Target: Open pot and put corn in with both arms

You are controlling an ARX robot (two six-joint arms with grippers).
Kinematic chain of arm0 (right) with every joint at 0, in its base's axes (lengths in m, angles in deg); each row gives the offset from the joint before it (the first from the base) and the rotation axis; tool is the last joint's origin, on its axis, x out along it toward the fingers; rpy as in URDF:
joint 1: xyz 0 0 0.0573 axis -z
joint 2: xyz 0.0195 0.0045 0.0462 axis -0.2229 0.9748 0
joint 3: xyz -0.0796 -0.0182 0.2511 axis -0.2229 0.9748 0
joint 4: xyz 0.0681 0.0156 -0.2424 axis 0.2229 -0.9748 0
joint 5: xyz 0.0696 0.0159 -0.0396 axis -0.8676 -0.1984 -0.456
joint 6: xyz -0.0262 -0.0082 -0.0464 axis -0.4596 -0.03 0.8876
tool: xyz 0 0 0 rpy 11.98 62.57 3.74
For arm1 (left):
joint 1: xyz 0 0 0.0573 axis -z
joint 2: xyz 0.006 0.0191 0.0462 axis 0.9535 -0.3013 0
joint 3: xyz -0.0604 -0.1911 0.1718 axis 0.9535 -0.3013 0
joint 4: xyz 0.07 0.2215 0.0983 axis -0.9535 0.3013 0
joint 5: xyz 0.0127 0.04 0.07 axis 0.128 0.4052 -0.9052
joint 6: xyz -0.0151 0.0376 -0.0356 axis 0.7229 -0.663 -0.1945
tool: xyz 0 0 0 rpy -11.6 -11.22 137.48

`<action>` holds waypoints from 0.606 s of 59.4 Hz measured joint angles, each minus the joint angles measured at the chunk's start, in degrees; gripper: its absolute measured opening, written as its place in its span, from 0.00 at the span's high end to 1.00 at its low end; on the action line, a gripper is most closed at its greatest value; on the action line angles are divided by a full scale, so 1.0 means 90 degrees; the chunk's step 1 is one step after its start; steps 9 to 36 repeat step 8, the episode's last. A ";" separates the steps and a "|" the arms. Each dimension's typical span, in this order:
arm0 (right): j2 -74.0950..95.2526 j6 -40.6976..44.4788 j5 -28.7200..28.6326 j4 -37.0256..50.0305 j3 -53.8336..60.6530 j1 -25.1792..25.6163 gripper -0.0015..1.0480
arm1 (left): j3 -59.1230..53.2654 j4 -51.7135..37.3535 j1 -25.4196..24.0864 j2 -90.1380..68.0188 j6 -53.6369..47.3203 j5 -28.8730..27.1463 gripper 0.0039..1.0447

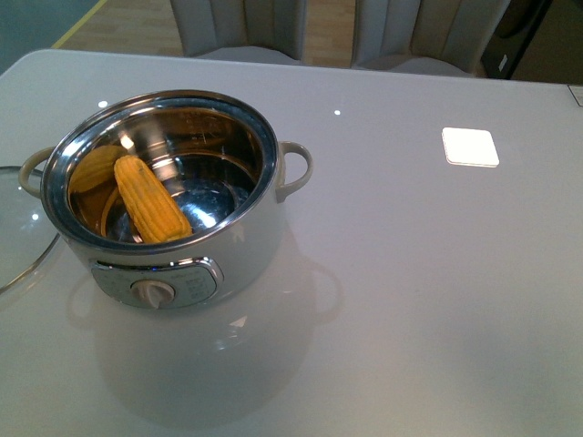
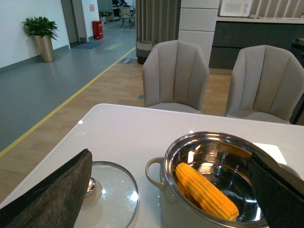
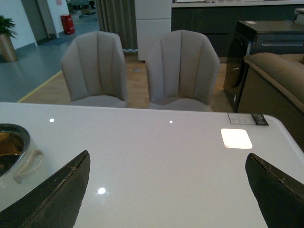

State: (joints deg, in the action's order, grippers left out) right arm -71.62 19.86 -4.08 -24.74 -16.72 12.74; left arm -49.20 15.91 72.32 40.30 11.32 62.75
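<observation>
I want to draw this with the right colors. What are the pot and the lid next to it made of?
The pot looks cream-white outside, smooth and slightly glossy, perhaps enamel or plastic. Its inner bowl looks like polished steel: it mirrors the corn. The lid looks like clear glass with a shiny metal rim, since the table shows through it.

a glossy white desk (image 3: pixel 180 156) with rounded corners mirrors small ceiling lights and one bright square patch (image 3: pixel 236 138). behind it stand two grey padded chairs (image 3: pixel 179 71) with ribbed backs. the floor is light wood near the chairs and blue-grey further off, with a yellow line (image 2: pixel 57 111) between them. a potted plant (image 2: pixel 41 38) in a gold planter stands by a white wall, a red object (image 2: pixel 97 29) near a doorway. dark cabinets (image 3: pixel 204 23), grey curtains and a beige sofa arm (image 3: pixel 280 71) fill the far side.
</observation>
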 joint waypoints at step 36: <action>0.0000 0.0000 0.0000 0.0000 0.0000 0.0000 0.08 | 0.0000 0.0000 0.0000 0.0000 0.0000 0.0000 0.06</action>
